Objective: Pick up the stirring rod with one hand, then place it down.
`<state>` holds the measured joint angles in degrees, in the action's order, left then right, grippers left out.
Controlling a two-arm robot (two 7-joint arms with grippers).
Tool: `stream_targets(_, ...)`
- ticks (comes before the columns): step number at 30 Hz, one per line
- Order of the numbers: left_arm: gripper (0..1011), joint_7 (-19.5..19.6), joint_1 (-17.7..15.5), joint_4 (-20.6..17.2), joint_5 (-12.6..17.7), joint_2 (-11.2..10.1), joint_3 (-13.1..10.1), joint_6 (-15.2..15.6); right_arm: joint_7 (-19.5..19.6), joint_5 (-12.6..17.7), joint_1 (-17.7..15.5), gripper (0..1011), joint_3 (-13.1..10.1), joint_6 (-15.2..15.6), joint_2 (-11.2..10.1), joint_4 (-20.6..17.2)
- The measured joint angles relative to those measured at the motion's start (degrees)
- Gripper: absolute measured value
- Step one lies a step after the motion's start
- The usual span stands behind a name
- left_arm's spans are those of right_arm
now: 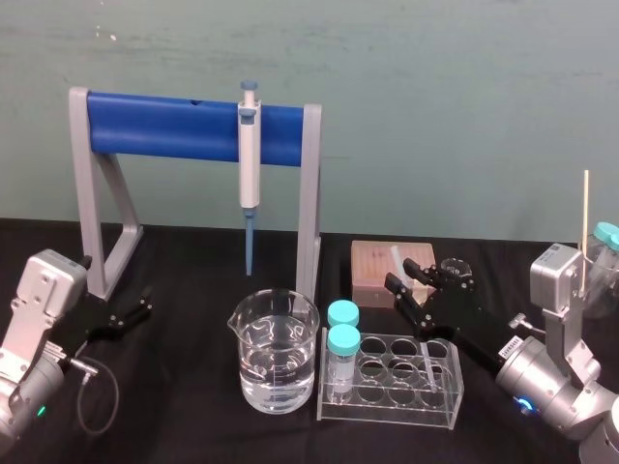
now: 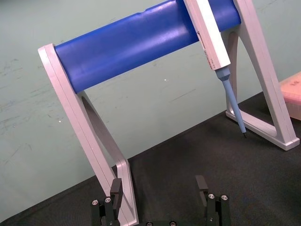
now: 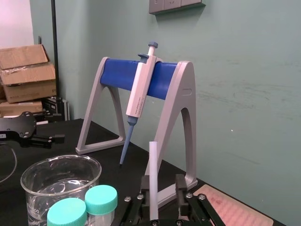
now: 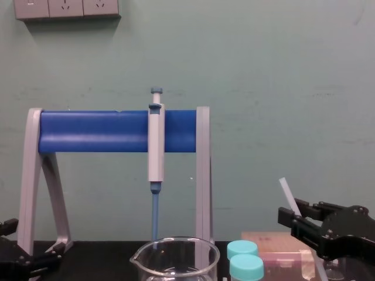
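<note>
1. The pick-up half of the task is looking done. The right hand [image 1: 400,293] is opening around the stirring rod [image 3: 153,165] and is leaving it tilted, upper end free in the air.
2. The rod is standing in the clear tube rack [image 1: 387,411], near the front edge of the surface [image 1: 193,261] and right of its middle. Its lower end is dipping into one of the wells.
3. The placing half is looking done too. Judging from the grip, what is remaining is drawing the hand away.
4. The left hand [image 2: 158,186] is idling near the left edge of the surface, beside the foot of the stand [image 1: 164,126], with its fingers spread wide and nothing between them.
5. Counting what is showing:
   - one stirring rod
   - one pipette [image 1: 250,155], hanging on the one stand
   - one beaker [image 1: 276,358] holding clear liquid
   - one tube rack with two teal-capped tubes [image 1: 342,348] standing in it
   - one pink box [image 1: 372,271] behind the rack
   - two hands
</note>
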<state>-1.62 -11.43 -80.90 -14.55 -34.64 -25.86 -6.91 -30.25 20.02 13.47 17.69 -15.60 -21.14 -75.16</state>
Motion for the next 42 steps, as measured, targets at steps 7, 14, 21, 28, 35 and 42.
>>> stream_targets(7,1000,0.0,0.0,0.0,0.0,0.0,0.0,0.0,0.0,0.0,0.0,543,0.0,0.0,0.0,0.0)
stream_targets(14,1000,0.0,0.0,0.0,0.0,0.0,0.0,0.0,-0.1,0.0,0.0,741,0.0,-0.1,0.0,0.0)
stream_targets(21,1000,0.0,0.0,0.0,0.0,0.0,0.0,0.0,-0.1,0.0,0.0,965,0.0,-0.1,0.0,0.0)
stream_targets(28,1001,0.0,0.0,0.0,0.0,0.0,0.0,0.0,-0.1,0.0,0.0,1000,0.0,-0.1,0.0,0.0)
stream_targets(35,1000,0.0,0.0,0.0,0.0,0.0,0.0,0.0,2.1,-1.2,-0.7,1002,-1.1,-2.4,0.3,-2.0)
stream_targets(42,1000,0.0,0.0,0.0,0.0,0.0,0.0,0.0,6.7,-4.2,-2.5,1000,-3.6,-6.4,1.5,-4.8)
